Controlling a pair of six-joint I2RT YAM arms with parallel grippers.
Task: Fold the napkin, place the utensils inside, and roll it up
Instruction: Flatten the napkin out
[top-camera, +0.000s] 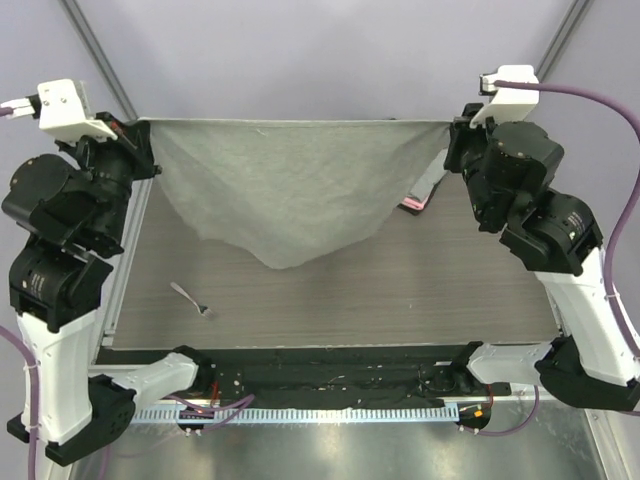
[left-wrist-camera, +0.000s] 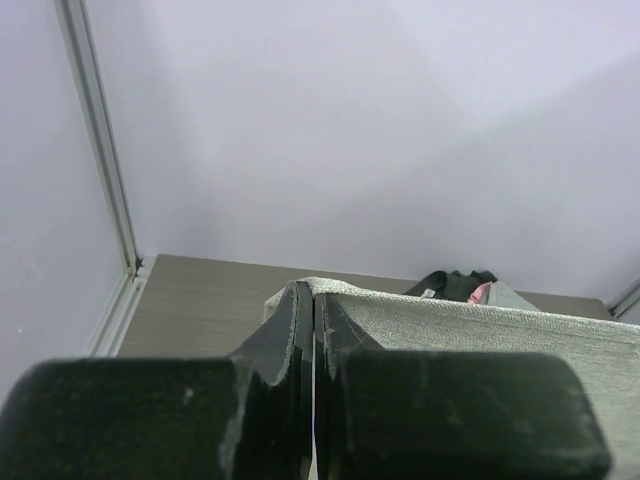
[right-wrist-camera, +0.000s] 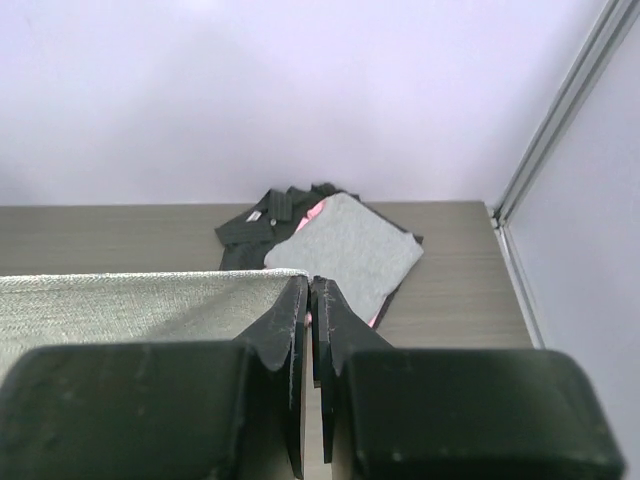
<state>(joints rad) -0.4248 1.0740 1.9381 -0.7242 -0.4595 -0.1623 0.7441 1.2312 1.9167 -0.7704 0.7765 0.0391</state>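
Observation:
The light-grey napkin (top-camera: 290, 190) hangs in the air over the far half of the table, its top edge pulled taut between my two grippers and its lower part sagging to a point. My left gripper (top-camera: 152, 152) is shut on the top left corner; the left wrist view shows the jaws (left-wrist-camera: 313, 295) pinched on the cloth (left-wrist-camera: 480, 330). My right gripper (top-camera: 452, 140) is shut on the top right corner, with the cloth (right-wrist-camera: 130, 305) running off to the left of its jaws (right-wrist-camera: 308, 290). A small silver fork (top-camera: 190, 298) lies on the table at the near left.
A stack of folded grey, pink and black cloths (top-camera: 418, 195) lies at the far right of the table, behind the napkin (right-wrist-camera: 345, 245). Metal frame posts (right-wrist-camera: 555, 115) stand at the far corners. A black strip and cable rail (top-camera: 330, 385) run along the near edge.

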